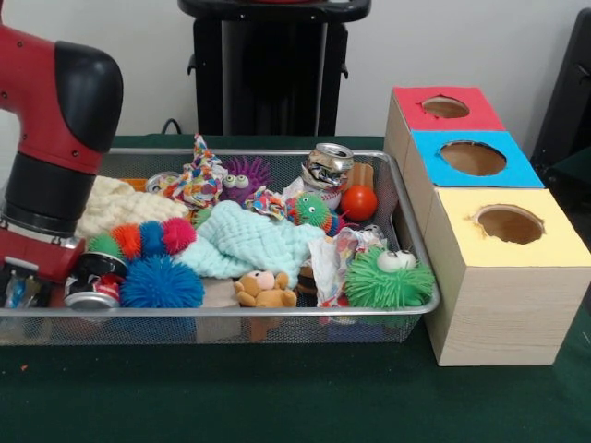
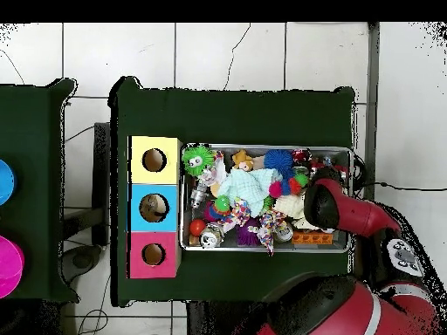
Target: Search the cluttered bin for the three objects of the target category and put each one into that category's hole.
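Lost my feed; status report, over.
Gripper low at bin end, grip unclear. No bottles visible. Toys, cloth covering pile. Red hole clear.

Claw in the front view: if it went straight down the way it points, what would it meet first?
Probably the floor of the silver wire-mesh tray at its end, just beside a crushed red-and-silver can. The claw sits low there, but depth is unclear.

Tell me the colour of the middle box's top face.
Blue, clearest in the front view.
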